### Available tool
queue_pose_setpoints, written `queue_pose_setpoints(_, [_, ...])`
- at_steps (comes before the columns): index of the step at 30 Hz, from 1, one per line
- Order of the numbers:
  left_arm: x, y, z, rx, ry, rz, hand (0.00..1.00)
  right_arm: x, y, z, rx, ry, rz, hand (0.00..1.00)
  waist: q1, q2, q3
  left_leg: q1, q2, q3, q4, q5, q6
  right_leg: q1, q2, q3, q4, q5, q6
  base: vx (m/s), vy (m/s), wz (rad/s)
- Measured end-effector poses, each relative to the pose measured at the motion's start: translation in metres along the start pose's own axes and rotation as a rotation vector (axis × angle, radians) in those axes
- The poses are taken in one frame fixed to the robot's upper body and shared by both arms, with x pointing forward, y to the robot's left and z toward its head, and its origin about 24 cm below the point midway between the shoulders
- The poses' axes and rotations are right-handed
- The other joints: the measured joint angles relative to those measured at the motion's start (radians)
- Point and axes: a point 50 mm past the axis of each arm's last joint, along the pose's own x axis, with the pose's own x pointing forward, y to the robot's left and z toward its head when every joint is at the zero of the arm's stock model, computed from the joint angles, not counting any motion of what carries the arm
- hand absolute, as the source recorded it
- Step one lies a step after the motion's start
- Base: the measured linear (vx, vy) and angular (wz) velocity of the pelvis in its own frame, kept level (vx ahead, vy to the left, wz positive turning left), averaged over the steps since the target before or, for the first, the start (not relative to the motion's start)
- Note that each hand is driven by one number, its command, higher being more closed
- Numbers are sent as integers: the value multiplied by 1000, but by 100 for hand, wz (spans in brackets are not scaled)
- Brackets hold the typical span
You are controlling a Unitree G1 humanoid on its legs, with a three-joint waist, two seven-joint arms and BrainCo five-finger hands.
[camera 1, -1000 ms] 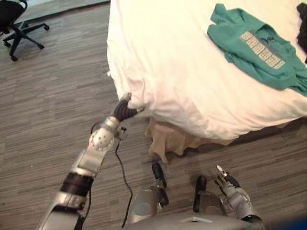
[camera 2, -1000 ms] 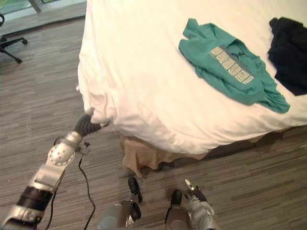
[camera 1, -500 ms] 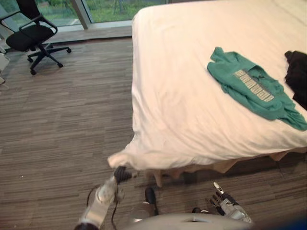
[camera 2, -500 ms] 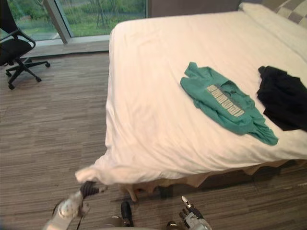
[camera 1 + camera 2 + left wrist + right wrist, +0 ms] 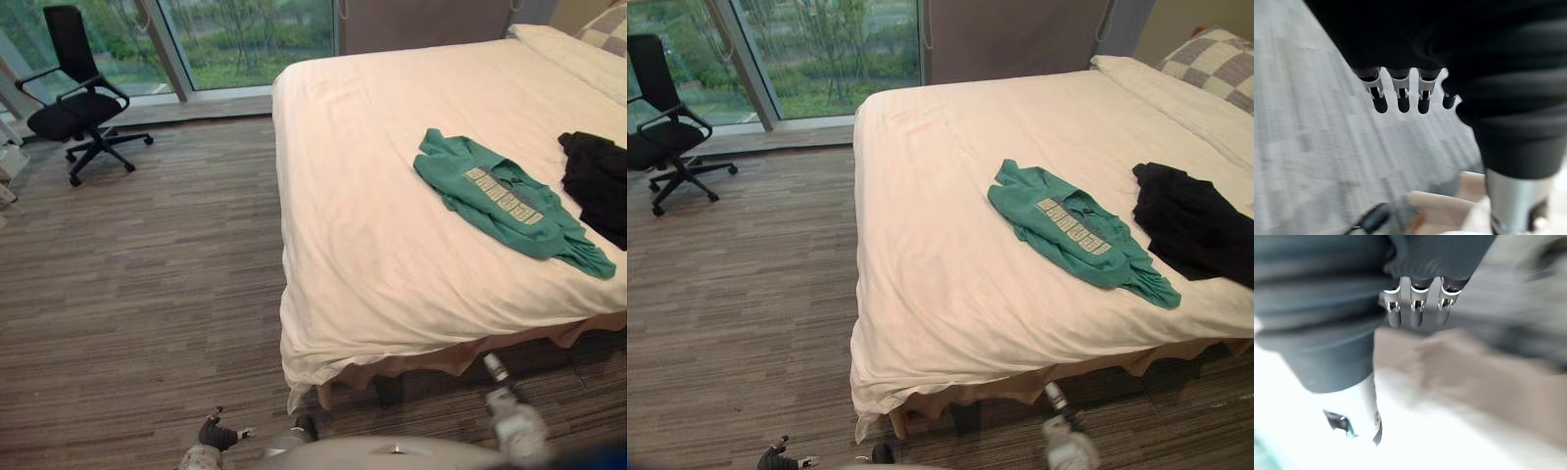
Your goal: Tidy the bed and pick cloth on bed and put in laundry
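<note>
A green printed shirt lies spread on the white bed sheet, toward the bed's right side. A black garment is bunched just right of it. My left hand hangs low over the floor, well short of the bed's near left corner; in its wrist view the fingers are straight and hold nothing. My right hand is below the bed's front edge, by the tan bed skirt. Its fingers are extended and empty.
A black office chair stands at the far left by the window. A checked pillow lies at the head of the bed. Wood-look floor stretches left of the bed.
My left hand has let go of the sheet's near corner and dropped low. The camera has lifted, so more of the bed shows. My right hand has risen toward the bed's front.
</note>
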Motion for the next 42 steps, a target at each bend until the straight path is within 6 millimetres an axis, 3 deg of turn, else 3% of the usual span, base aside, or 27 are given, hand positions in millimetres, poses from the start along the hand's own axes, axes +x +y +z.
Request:
queue_pose_setpoints(2, [1, -5, 10, -15, -55, -25, 0, 11, 38, 70, -66, -253, 167, 100, -1, -10, -7, -8, -7, -4, 0, -1, 3, -5, -6, -7, 0, -3, 4, 30, 46, 7])
queue_pose_setpoints(3, [1, -7, 11, -15, -62, -33, 0, 11, 46, 81, -76, -293, 201, 100, -1, -14, -12, -14, -8, -7, 0, -1, 4, -10, -7, -8, 0, -4, 5, 64, 34, 8])
queue_pose_setpoints(4, [-1, -13, 11, 10, -76, -64, 0, 0, 71, 116, -124, -474, 339, 100, -3, -26, -33, -37, -9, -11, 1, 3, 11, -29, -7, -8, -6, 4, 3, 131, 27, 8])
queue_pose_setpoints(5, [-1, -17, 18, 22, -106, -84, 0, -24, 94, 145, -151, -709, 512, 100, 0, -28, -46, -55, -9, -12, 1, 5, 14, -45, -5, -2, -10, 15, -2, 121, 18, 7])
queue_pose_setpoints(7, [-6, -24, 13, 41, -108, -117, 0, -59, 126, 167, -160, -865, 756, 100, -7, -49, -46, -63, -18, -22, 2, 3, 19, -47, -6, 1, -15, 15, -2, 183, 1, 4])
queue_pose_setpoints(9, [-7, -14, 8, 46, -92, -101, 0, -78, 146, 162, -209, -852, 951, 100, -16, -68, -58, -64, -20, -24, 7, 5, 21, -48, -5, 3, -15, 18, -2, 172, -8, 3])
queue_pose_setpoints(12, [-10, -15, -1, 17, -69, -96, 0, -106, 177, 129, -254, -716, 1275, 100, -32, -63, -56, -60, -16, -28, 8, 10, 28, -51, 0, 9, -15, 48, -15, 111, 0, -12])
queue_pose_setpoints(16, [-10, -22, 1, 22, -85, -104, 0, -146, 219, 63, -289, -398, 1678, 100, -31, -47, -47, -54, -3, -53, 8, 10, 28, -49, 12, 9, -13, 65, -29, 16, -20, -12])
queue_pose_setpoints(20, [-5, -23, 8, -16, -106, -98, 0, -184, 255, 2, -319, -120, 1907, 100, -10, -31, -23, -95, -1, -111, 7, 6, 23, -83, 17, 2, -9, 45, -36, -92, -16, 16])
queue_pose_setpoints(21, [-4, -22, 10, -22, -112, -96, 0, -187, 260, -2, -331, -109, 1922, 100, -2, -33, -16, -106, -4, -113, 6, 10, 24, -92, 14, 1, -7, 38, -31, -170, -26, 20])
queue_pose_setpoints(23, [4, -20, 30, -62, -155, -86, 0, -200, 291, -19, -415, -82, 1934, 100, 25, -25, 54, -167, 5, -164, 3, 46, 17, -139, 26, -36, 10, 31, -31, -223, -37, 47])
queue_pose_setpoints(24, [5, -19, 34, -64, -165, -84, 0, -199, 296, -21, -427, -82, 1920, 100, 30, -29, 67, -182, 10, -173, 3, 54, 16, -151, 27, -44, 16, 28, -37, -235, -14, 61])
queue_pose_setpoints(26, [9, -13, 43, -80, -188, -58, 0, -200, 314, -23, -443, -98, 1862, 100, 71, -44, 119, -260, 28, -221, 5, 89, 8, -210, 48, -83, 28, 31, -56, -200, -22, 47])
queue_pose_setpoints(30, [12, -6, 62, -82, -251, -20, 0, -201, 336, -24, -449, -128, 1798, 100, 93, -48, 202, -340, 41, -267, 8, 128, 8, -266, 69, -122, 24, 58, -62, -78, -13, 30])
queue_pose_setpoints(32, [14, -7, 97, -62, -351, -30, 0, -202, 341, -18, -466, -181, 1778, 100, 103, -19, 248, -374, 38, -269, 8, 137, 9, -299, 66, -122, 22, 74, -60, -38, 49, 0])
queue_pose_setpoints(34, [14, -8, 118, -67, -391, -38, 0, -203, 343, -16, -459, -197, 1761, 100, 105, -1, 262, -404, 36, -271, 8, 143, 8, -329, 65, -122, 22, 84, -58, -10, 52, -3])
queue_pose_setpoints(35, [15, -5, 150, -72, -454, -47, 0, -204, 346, -13, -450, -212, 1741, 100, 102, 18, 290, -431, 35, -272, 8, 149, 8, -356, 63, -122, 22, 93, -56, 0, 49, -4])
queue_pose_setpoints(37, [15, -3, 178, -95, -501, -56, 0, -205, 349, -11, -442, -225, 1717, 100, 98, 31, 304, -474, 34, -274, 8, 161, 10, -394, 63, -120, 28, 103, -56, 25, 39, -7])
queue_pose_setpoints(40, [14, -2, 206, -120, -538, -68, 0, -194, 351, -6, -443, -258, 1637, 100, 89, 45, 316, -534, 33, -275, 8, 186, 18, -464, 57, -117, 47, 106, -56, 43, 33, -6])
queue_pose_setpoints(42, [16, -8, 225, -115, -538, -95, 0, -177, 355, 0, -418, -263, 1519, 100, 85, 63, 332, -575, 27, -280, 9, 200, 13, -530, 42, -106, 94, 94, -56, 46, 33, -9])
